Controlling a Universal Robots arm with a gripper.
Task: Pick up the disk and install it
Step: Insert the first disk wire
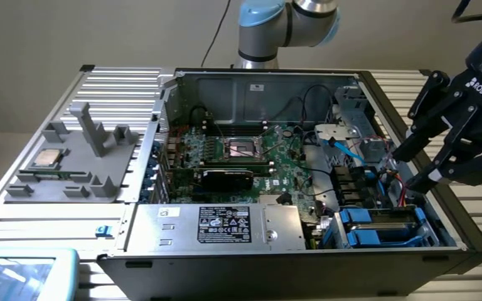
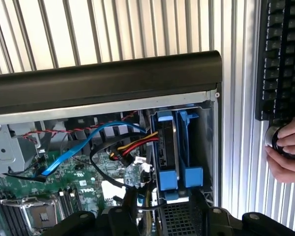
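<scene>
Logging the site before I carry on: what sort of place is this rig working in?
Probably a lab workbench for computer assembly: an open desktop tower with its motherboard exposed lies on a slotted aluminium table, beside a grey fixture holding a processor chip.

disk (image 2: 166,147): blue carrier, grey metal | end effector (image 1: 410,170): black | motherboard (image 1: 295,166): green | table (image 1: 120,88): silver, ribbed stripes | case (image 1: 266,276): black | cable (image 2: 69,153): blue | wires (image 2: 137,142): red, yellow

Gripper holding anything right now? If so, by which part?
Nothing. The gripper is open and empty; the disk sits in a bay of the case.
</scene>
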